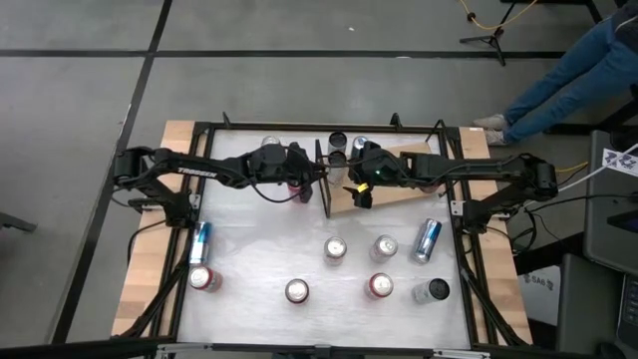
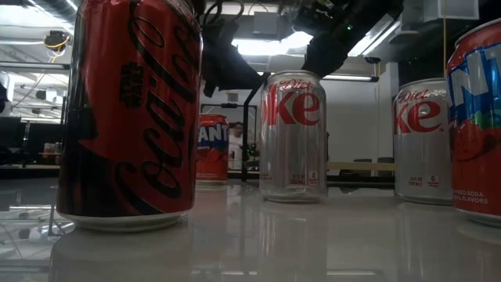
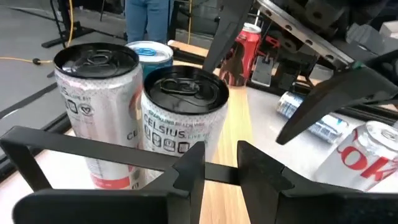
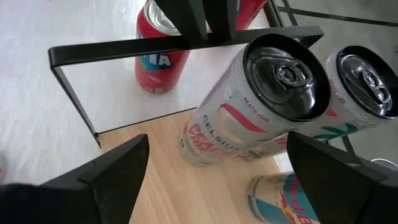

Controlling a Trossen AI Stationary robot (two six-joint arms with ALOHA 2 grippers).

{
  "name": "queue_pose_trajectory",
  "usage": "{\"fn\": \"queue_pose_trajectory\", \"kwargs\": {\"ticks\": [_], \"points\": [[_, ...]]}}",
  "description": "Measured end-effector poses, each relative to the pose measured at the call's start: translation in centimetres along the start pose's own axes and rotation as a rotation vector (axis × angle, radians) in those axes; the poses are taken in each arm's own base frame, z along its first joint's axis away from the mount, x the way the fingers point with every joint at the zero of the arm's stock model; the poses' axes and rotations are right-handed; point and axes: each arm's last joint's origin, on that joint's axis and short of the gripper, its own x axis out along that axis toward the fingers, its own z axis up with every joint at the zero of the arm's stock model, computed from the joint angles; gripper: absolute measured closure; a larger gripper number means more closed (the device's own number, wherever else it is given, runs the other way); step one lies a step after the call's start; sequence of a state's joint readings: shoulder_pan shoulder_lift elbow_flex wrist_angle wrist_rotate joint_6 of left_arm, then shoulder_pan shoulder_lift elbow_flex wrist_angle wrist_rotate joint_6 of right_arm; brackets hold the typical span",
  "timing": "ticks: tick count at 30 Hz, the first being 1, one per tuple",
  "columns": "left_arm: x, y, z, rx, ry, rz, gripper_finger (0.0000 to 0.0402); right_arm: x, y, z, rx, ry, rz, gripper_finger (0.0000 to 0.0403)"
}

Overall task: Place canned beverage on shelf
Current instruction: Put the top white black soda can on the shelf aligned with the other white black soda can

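Note:
The shelf is a light wooden board (image 1: pixel 404 184) with a black upright frame (image 1: pixel 325 184) at its left end. Two Celsius cans (image 4: pixel 261 93) (image 4: pixel 367 84) stand on the board, with a blue can (image 4: pixel 280 196) beside them. My right gripper (image 4: pixel 217 168) is open and empty above the board, one finger on either side of the nearer Celsius can and clear of it. My left gripper (image 3: pixel 221 167) is at the frame's top bar (image 3: pixel 93 149), its fingers almost together. My left gripper has its two fingertips (image 4: pixel 193 22) against the frame's top bar (image 4: pixel 186 42), side by side along the bar. It comes from the table's left side, slanting down. I cannot tell whether the fingers clasp the bar or only lean on it.
A red can (image 1: pixel 296 189) stands on the white table just left of the frame. Several cans stand in the near half of the table (image 1: pixel 335 247) (image 1: pixel 380 286) (image 1: pixel 296 290), and two blue ones lie flat (image 1: pixel 427 239) (image 1: pixel 200 242). A person's legs (image 1: pixel 558 80) show at the far right.

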State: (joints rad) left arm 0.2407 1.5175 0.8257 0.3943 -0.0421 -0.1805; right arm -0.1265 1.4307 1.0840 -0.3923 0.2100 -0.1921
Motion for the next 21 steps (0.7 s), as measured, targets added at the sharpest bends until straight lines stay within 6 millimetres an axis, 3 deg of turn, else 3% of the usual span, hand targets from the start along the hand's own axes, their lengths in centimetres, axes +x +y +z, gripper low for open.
{"fn": "queue_pose_trajectory", "kwargs": {"ticks": [21], "points": [[0.0,1.5,0.6,-0.016,-0.057,0.085,0.0317,0.0,0.1,0.0,0.000,-0.005,0.023,0.0033]]}}
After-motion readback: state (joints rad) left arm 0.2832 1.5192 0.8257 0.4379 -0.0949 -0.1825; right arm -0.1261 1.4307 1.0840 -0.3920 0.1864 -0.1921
